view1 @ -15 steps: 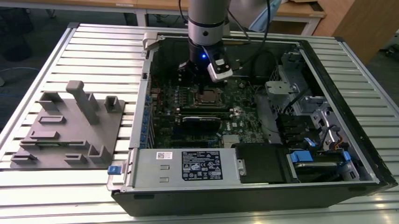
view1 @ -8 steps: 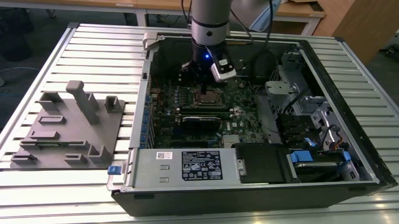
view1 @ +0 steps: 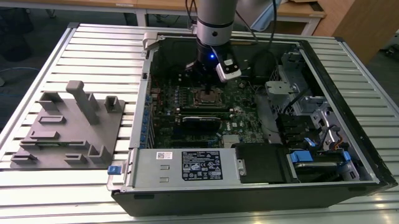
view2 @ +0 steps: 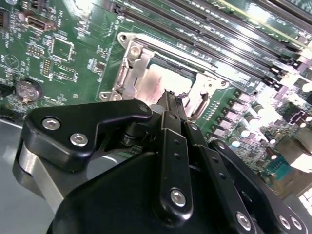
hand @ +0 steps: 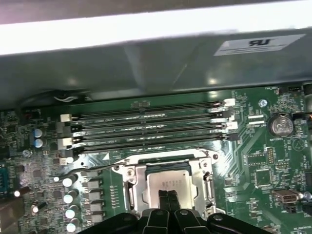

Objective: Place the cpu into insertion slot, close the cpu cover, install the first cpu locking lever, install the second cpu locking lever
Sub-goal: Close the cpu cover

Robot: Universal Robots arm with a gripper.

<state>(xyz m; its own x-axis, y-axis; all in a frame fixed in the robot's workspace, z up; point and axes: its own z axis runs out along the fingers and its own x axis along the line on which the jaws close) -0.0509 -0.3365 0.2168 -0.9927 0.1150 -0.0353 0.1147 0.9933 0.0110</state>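
Observation:
The cpu [hand: 168, 181] lies flat in the insertion slot [view1: 209, 96], its silvery top showing through the window of the cpu cover [hand: 138, 187]. The cover's metal frame lies down over the socket. In the second wrist view the cpu [view2: 157, 80] and the cover [view2: 127, 68] show just beyond the fingertips. My gripper [hand: 169, 196] hangs straight over the chip, shut, its two black fingers pressed together with nothing between them. A thin wire lever [hand: 90, 167] sticks out sideways from one corner of the socket. In the exterior view the gripper [view1: 209, 86] is low inside the open case.
Long black memory slots [hand: 146, 129] run beside the socket, with the case wall [hand: 146, 63] behind them. Capacitors [hand: 70, 195] and a coin cell [hand: 280, 124] flank it. A grey fixture [view1: 68, 126] sits on the slatted table at the exterior view's left; the power supply [view1: 184, 165] fills the case's near edge.

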